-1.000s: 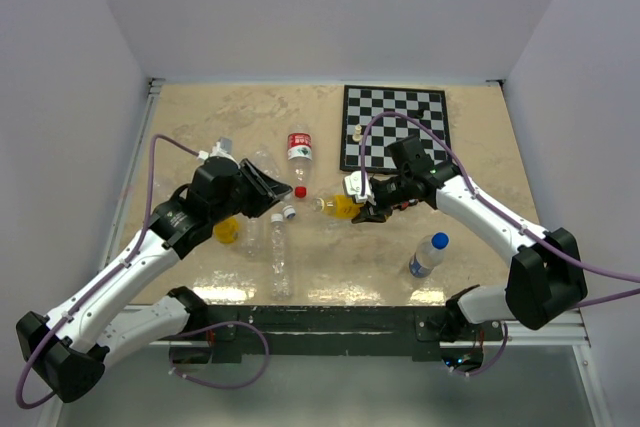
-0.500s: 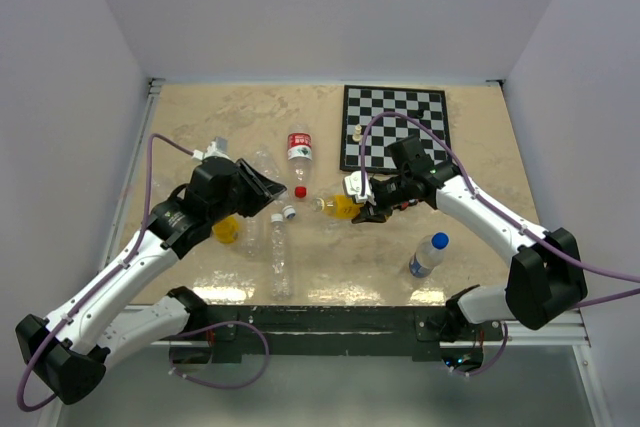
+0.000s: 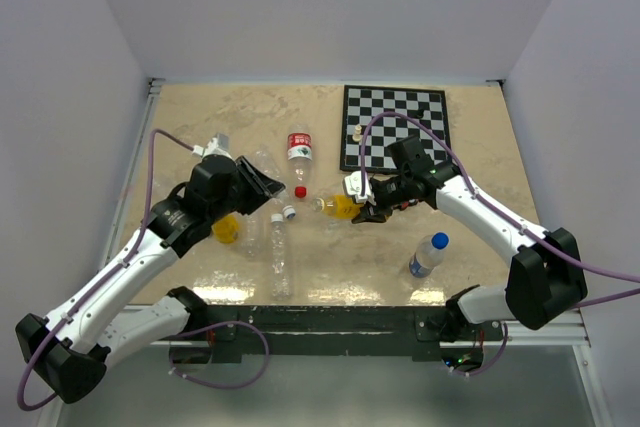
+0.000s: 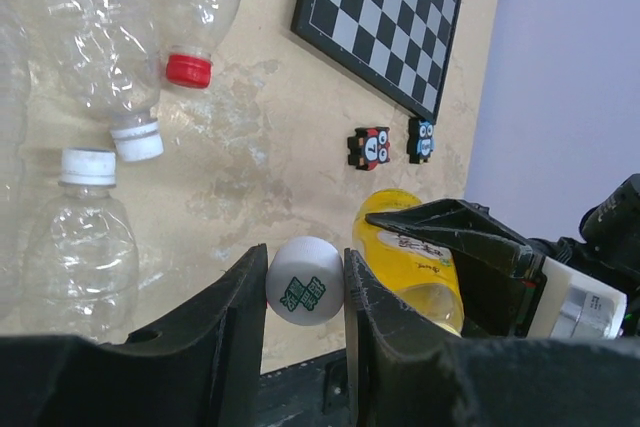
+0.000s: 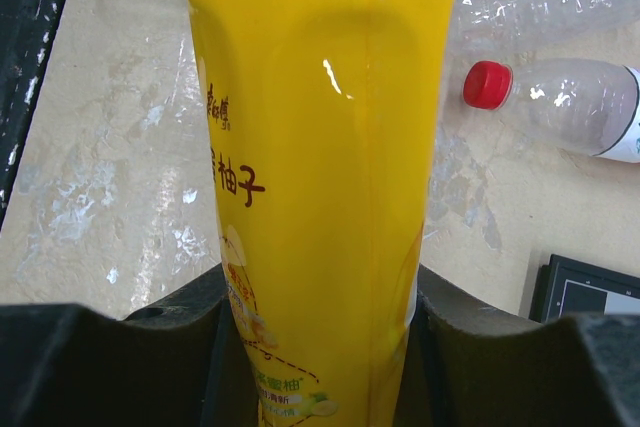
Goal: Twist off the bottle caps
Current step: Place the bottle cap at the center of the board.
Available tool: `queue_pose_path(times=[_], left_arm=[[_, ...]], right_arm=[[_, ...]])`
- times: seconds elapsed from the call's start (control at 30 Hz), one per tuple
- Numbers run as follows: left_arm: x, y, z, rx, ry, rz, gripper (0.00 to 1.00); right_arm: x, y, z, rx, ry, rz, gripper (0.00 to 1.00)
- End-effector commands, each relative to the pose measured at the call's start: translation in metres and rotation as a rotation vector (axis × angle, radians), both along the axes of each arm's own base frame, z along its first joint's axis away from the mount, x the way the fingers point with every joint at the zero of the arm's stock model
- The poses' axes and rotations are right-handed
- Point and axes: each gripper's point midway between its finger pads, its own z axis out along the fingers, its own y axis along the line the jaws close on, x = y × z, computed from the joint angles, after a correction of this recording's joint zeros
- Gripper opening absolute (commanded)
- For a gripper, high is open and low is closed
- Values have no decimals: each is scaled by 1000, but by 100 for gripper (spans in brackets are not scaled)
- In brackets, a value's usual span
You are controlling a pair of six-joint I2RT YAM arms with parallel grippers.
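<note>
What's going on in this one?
The right gripper has its jaws clamped on a yellow bottle. The left gripper pinches a small white cap in its jaws, clear of the bottle's neck, so that cap looks already off. A blue-capped bottle and a second yellow bottle are not being handled.

A glossy yellow plastic bottle (image 5: 320, 147), crinkled clear plastic bottles (image 4: 90, 37), a smooth white plastic cap (image 4: 305, 280) and a shiny, smooth, marble-patterned tabletop (image 5: 110, 147).
</note>
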Motion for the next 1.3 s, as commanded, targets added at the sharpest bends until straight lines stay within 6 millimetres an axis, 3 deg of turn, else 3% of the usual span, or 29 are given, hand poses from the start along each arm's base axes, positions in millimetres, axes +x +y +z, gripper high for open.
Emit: queue_pose_path(times=[0.0,0.23,0.47,0.87,1.13,1.27], left_arm=[[25,4,47,76,-209,-18,0],[69,33,73,499,-406,-29,0],[104,66,78,795,-481,31,0],[184,131,41,733,-340,131,0],[220,175,-6,642,-223,145,0],[232,185,-36,634,-159,105,0]], right_arm=[[-2,2,11,27,-35,17,0],[-1,2,14,31,-42,16,0],[-1,2,13,29,-38,16,0],[-3,2,14,34,-35,21,0],[-3,2,17,39,-43,26,0],[-4,2,16,38,-40,27,0]])
